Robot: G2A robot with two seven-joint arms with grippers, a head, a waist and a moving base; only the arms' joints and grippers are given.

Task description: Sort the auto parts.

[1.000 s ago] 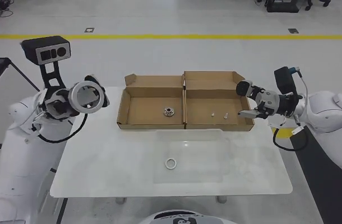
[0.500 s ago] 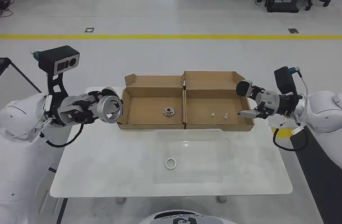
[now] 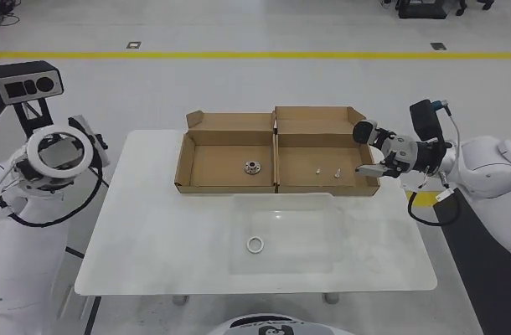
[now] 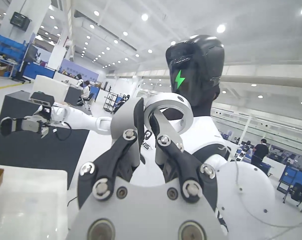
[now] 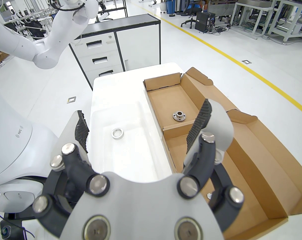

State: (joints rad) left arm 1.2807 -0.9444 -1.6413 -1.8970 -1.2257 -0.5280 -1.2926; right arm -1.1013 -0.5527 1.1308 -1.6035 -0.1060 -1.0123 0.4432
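A white table (image 3: 155, 243) stands on a pale workshop floor (image 3: 255, 84), with a yellow line (image 3: 255, 55) across the far side. The left claw (image 4: 144, 116) is clenched on a big metal ring (image 4: 171, 102), one finger outside its wall and one inside. It is up in the air off the table's left edge, well apart from everything on the table. The right claw (image 5: 143, 111) is released, its fingers spread wide, and hangs over the right end of a cardboard box (image 3: 218, 159) at the table's far side. The box's left half holds a flanged metal hub (image 3: 252, 167). Its right half holds two small metal pieces (image 3: 319, 173) (image 3: 338, 174). On the near side of the box lies a clear tray (image 3: 306, 243) with a small ring (image 3: 255, 244) in it.
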